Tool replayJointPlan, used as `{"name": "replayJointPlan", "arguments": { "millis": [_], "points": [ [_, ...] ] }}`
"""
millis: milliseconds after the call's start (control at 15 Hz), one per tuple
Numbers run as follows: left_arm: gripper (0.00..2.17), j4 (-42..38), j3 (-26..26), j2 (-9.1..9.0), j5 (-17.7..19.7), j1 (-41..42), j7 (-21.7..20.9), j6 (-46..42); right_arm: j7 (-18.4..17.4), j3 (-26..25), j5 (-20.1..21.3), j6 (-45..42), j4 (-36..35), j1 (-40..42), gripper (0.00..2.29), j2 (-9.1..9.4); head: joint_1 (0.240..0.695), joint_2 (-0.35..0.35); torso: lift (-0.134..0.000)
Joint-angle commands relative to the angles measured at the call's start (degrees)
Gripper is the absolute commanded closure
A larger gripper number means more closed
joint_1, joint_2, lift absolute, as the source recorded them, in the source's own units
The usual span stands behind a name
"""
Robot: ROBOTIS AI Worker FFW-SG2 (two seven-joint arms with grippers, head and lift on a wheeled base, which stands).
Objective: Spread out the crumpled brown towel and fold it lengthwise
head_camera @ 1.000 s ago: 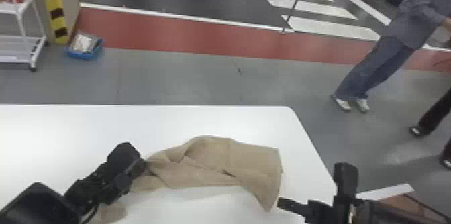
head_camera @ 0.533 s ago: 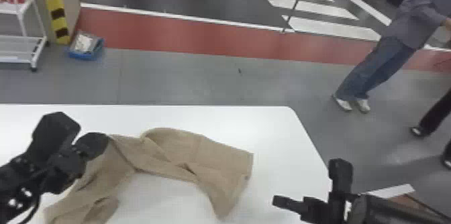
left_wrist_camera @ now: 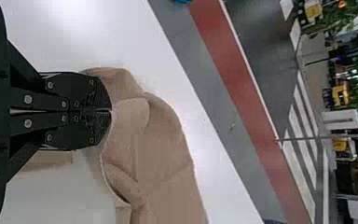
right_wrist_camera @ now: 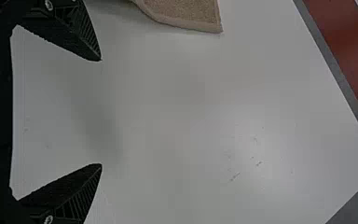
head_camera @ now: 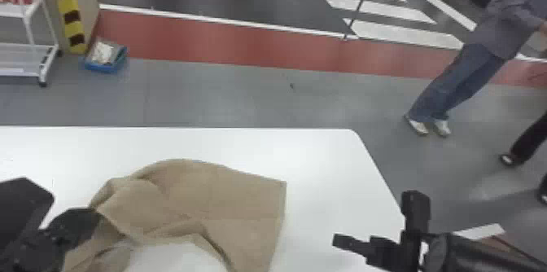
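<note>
Towel [head_camera: 240, 202] has shifted left, left claw [head_camera: 94, 217] pinching it, right claw [head_camera: 353, 244] spread apart.

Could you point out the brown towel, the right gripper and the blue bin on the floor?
brown towel [head_camera: 240, 198]: head view, flat right part
right gripper [right_wrist_camera: 101, 112]: right wrist view, between fingertips
blue bin [head_camera: 105, 67]: head view, front wall

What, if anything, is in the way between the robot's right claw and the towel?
Nothing visible stands between the right gripper and the towel, just the white table. The left gripper holds the towel farther left, outside that gap.
</note>
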Motion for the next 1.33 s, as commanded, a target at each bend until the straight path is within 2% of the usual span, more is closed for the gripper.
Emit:
{"name": "replayJointPlan", "arguments": {
  "millis": [0, 133, 267, 333, 467, 533, 733, 800, 933, 1067, 1133, 1267],
  "points": [
    [1.53, -0.57, -2.70, 1.67, -1.31, 2.67, 0.33, 4.22, -0.09, 0.49, 0.00, 0.21, 0.05, -0.08, 0.07, 0.14, 0.695, -0.350, 0.000],
    [1.52, 1.28, -4.37, 1.85, -4.21, 2.85, 0.94, 4.22, 0.26, 2.86, -0.09, 0.91, -0.83, 0.72, 0.08, 0.14, 0.695, -0.350, 0.000],
    [1.37, 4.00, -4.55, 1.85, -3.33, 1.44, 1.47, 3.87, 0.26, 5.23, -0.53, 1.62, -4.88, 3.26, 0.12, 0.14, 0.695, -0.350, 0.000],
    [0.87, 4.79, -4.46, 1.67, -3.24, 0.92, 2.17, 2.64, 0.44, 6.11, -0.70, 2.67, -6.55, 3.88, 0.15, 0.14, 0.695, -0.350, 0.000],
    [0.12, 5.14, -4.11, 1.58, -2.63, 0.30, 2.88, 0.53, 2.46, 8.40, 0.27, 4.25, -10.50, 5.55, 0.20, 0.14, 0.695, -0.316, 0.000],
    [0.01, 5.49, -3.76, 1.41, -2.19, -0.23, 3.58, 0.53, 4.74, 9.98, 1.85, 2.85, -11.91, 6.69, 0.21, 0.14, 0.695, -0.303, 0.000],
    [0.01, 7.52, -0.68, 1.23, 3.00, -1.63, 6.39, -0.87, 15.73, 13.14, 9.76, -4.71, -11.12, 7.66, 0.23, 0.14, 0.695, -0.248, 0.000],
    [0.02, 8.75, 0.28, 1.15, 4.49, -2.42, 7.01, -0.87, 20.30, 14.11, 12.92, -8.58, -9.80, 7.75, 0.28, 0.14, 0.695, -0.207, 0.000],
    [0.03, 10.15, 1.95, 0.44, 5.11, -3.57, 6.92, -0.87, 28.74, 15.96, 18.02, -16.84, -7.43, 7.83, 0.29, -0.18, 0.695, -0.164, 0.000],
    [0.03, 10.50, 2.92, 0.35, 5.54, -4.01, 7.01, -0.70, 36.82, 18.68, 22.68, -21.06, -6.72, 7.92, 0.34, -2.02, 0.695, -0.124, 0.000],
    [0.03, 10.59, 3.36, 0.18, 5.90, -4.09, 6.92, -0.52, 39.64, 20.44, 25.40, -23.52, -6.63, 8.27, 0.34, -2.72, 0.695, -0.087, 0.000],
    [0.03, 10.59, 5.65, -0.26, 9.76, -4.89, 6.74, 1.06, 44.65, 24.22, 33.58, -31.96, -5.93, 9.33, 0.34, -3.96, 0.695, -0.054, 0.000]
  ]
}}
